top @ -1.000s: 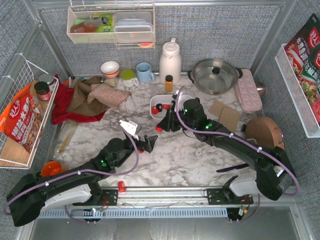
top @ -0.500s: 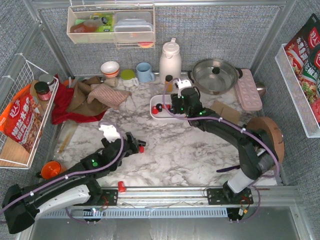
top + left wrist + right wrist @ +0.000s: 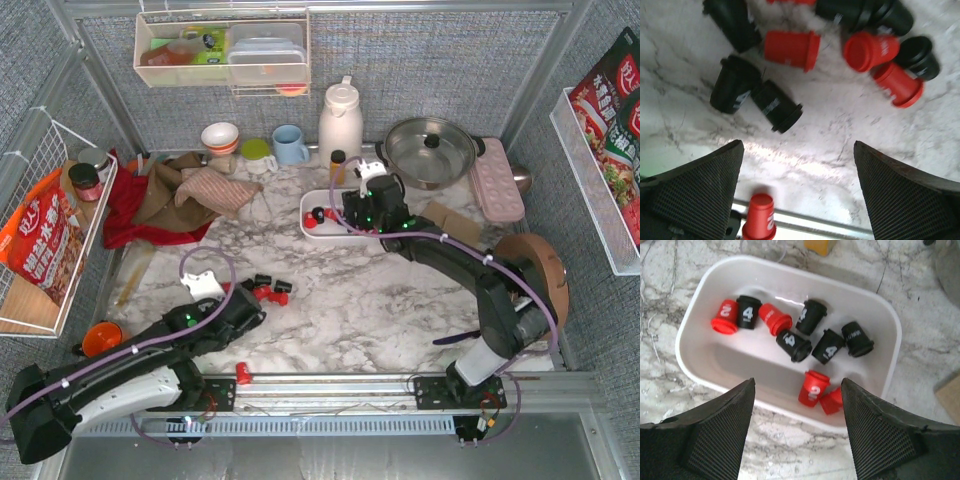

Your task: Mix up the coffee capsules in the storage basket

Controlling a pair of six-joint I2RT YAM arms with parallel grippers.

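Note:
The white storage basket (image 3: 308,226) sits at mid-table; the right wrist view shows its rim (image 3: 790,269). Several red and black coffee capsules (image 3: 805,347) lie inside it. My right gripper (image 3: 797,382) is open and empty, hovering over the basket's near wall (image 3: 362,214). Several more red and black capsules (image 3: 268,290) lie loose on the marble, also in the left wrist view (image 3: 790,49). My left gripper (image 3: 797,145) is open and empty just near-left of that cluster (image 3: 245,305). One red capsule (image 3: 243,374) stands by the front rail (image 3: 760,220).
Behind the basket stand a small orange bottle (image 3: 338,165), a white thermos (image 3: 340,120), a steel pot (image 3: 430,150) and a blue mug (image 3: 290,145). A pink moulded tray (image 3: 495,180), cardboard (image 3: 450,230) and a wooden disc (image 3: 525,265) lie right. Cloths (image 3: 170,195) lie left.
My right gripper moved from in front of the basket to over the basket. My left gripper drew back to the near left, leaving the loose capsules on the marble.

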